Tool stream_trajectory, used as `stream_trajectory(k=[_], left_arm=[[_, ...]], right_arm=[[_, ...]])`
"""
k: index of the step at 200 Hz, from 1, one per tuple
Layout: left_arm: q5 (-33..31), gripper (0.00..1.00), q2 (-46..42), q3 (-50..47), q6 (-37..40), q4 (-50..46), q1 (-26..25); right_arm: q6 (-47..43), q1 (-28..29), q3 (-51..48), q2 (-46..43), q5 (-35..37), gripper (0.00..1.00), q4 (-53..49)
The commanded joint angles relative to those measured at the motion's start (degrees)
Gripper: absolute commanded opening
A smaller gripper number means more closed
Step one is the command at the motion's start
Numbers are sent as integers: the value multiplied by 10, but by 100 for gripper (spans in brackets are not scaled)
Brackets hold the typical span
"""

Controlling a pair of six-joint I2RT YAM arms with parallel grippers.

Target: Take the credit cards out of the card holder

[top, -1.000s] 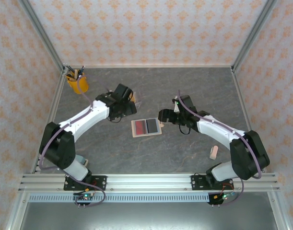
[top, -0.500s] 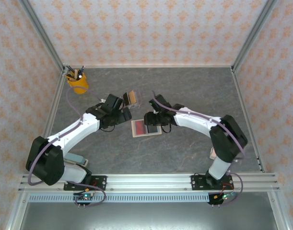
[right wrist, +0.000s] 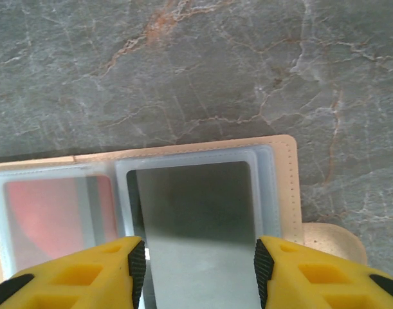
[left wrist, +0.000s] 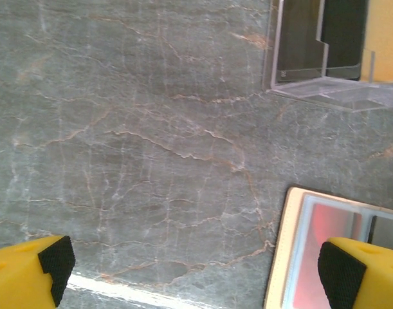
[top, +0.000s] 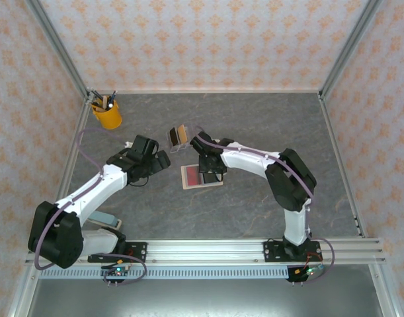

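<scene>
Now the right pincer is part open just above the dark credit card in the open card holder. The left pincer hangs spread wide above the table.

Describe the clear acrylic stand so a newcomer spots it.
On the grey marbled table, find the open tan leather-like card holder at the centre. Beyond it sits the clear acrylic stand, the only clear-walled thing, holding a tan card and a dark card.
</scene>
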Motion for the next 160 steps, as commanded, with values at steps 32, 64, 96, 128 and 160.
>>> stream_trajectory(k=[32, 64, 96, 128, 160], left_arm=[[78, 100, 19, 5, 20, 43, 1], [112, 100, 40, 17, 20, 63, -9], [133, 100, 64, 31, 14, 79, -25], [160, 96, 90, 45, 3, 98, -40], [197, 80, 120, 48, -18, 139, -54]], right_arm=[[24, -3, 16, 22, 41, 55, -29], [18, -7, 13, 27, 12, 54, -18], [15, -16, 2, 27, -13, 50, -5], [10, -26, -11, 24, -37, 46, 9], [7, -35, -27, 20, -67, 41, 26]])
